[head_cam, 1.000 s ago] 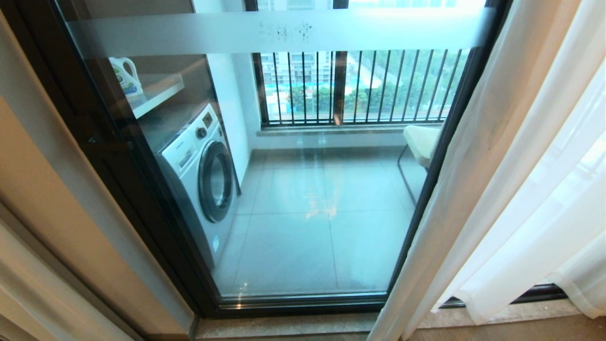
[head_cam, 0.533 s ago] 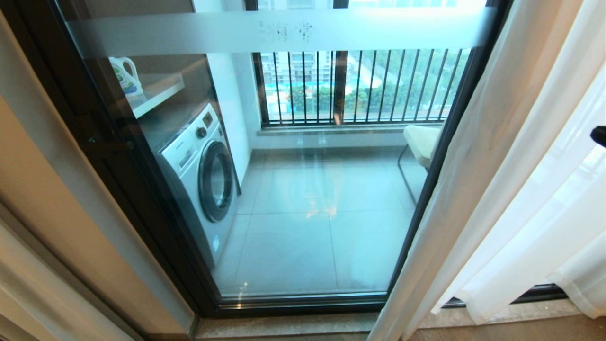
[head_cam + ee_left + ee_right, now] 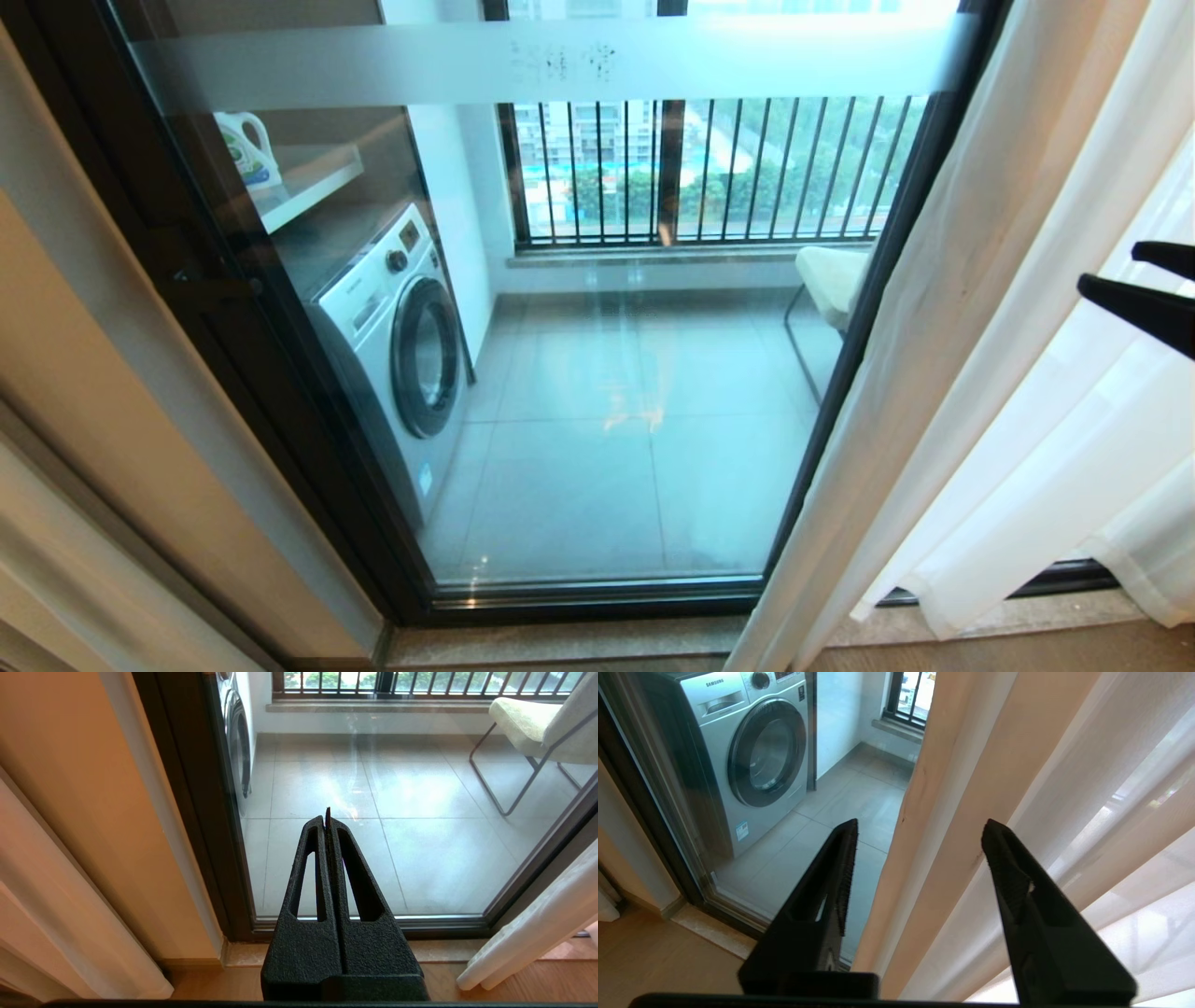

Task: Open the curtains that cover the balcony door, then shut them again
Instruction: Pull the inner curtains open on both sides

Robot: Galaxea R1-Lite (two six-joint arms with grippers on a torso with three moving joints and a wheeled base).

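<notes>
Curtains (image 3: 1064, 788) before right pincer (image 3: 920, 828) gaping empty, left pincer (image 3: 328, 819) closed, right pincer's tips also in head view.

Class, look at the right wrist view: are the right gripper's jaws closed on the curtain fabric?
No: the right gripper holds its jaws spread wide, with the sheer white curtain hanging beyond them, ungripped.

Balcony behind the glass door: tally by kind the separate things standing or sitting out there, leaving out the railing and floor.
Washing machine: 1
Detergent jug, on the shelf above the machine: 1
Chair, cream cushion on a thin dark frame: 1
Total: 3
</notes>
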